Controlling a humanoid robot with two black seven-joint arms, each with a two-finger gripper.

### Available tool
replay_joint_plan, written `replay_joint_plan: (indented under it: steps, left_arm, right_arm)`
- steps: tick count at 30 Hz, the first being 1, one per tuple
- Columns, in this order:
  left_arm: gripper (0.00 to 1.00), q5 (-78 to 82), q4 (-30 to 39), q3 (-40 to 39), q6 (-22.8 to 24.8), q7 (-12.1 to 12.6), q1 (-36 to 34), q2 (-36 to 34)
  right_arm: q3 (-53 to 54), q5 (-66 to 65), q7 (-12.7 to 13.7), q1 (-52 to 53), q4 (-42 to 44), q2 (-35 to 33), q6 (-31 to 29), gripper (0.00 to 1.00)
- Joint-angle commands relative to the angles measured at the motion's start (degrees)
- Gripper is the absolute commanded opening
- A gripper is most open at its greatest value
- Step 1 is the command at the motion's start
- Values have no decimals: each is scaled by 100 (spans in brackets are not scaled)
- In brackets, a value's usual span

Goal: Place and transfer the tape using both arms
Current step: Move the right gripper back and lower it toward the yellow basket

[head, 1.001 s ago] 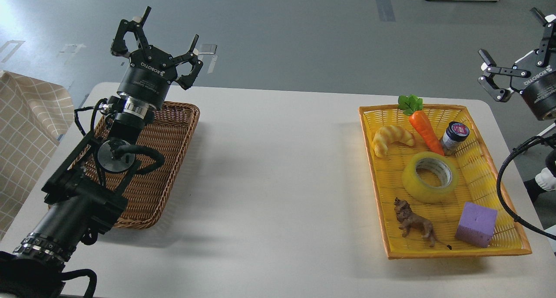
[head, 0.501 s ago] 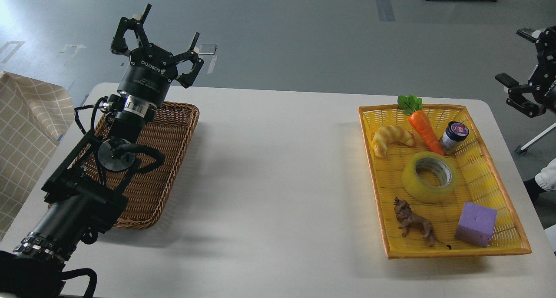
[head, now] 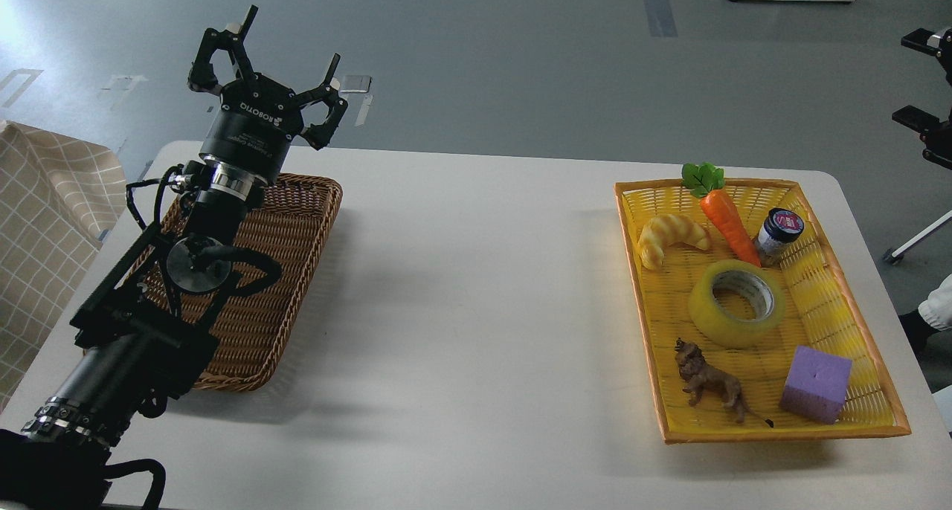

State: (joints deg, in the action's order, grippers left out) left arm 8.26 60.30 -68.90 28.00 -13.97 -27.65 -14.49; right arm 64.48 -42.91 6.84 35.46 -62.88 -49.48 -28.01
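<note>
The tape is seen lying flat, core upward, in the middle of the yellow tray on the right side of the tabletop. It is closely neighboured: the toy carrot ends just beside its far rim, the small dark-lidded jar stands near that same side, the toy lion lies just in front of it, and the purple foam cube sits near the tray's front right corner. A croissant lies to the far left of the tray.

The left end effector is held raised above the far end of the brown wicker basket, its fingers spread wide and nothing between them. Of the right end effector only two dark finger parts show at the picture's right edge, apart from each other and empty; it is well apart from the tape, so no grasp is judged to be begun.

Several risks are judged from this layout. If the roll is approached from above with wide fingers, the carrot tip or the lion may be struck and pushed, or caught together with the tape. The smooth, rounded wall may slip if it is pinched off-centre; a grip through the core over one wall would be steadier. The jar could be toppled by a careless descent. At the later handover, the tape could be dropped if one end effector releases before the other has closed.
</note>
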Motion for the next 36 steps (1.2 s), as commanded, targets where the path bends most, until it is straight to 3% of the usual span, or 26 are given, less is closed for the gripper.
replay_joint_plan:
  steps: [1,9,25,36]
  left_arm:
    - [98,0,-1,8,0,-1,-3,-2]
    - [98,0,-1,8,0,-1,-12,-10]
    - [98,9,8,8,0,-1,-21,-45]
    - [98,8,8,8,0,-9,-3,-54]
  right_arm:
    - [-198,-173,1,-13,-83,-44,1,100]
    - [-1034,-929,10,294,-514,-290,1,100]
    - [-1745,-4197,1,339,-812,27,1,99]
    - [-2572,-4998,1,347,-1209,79,1,97]
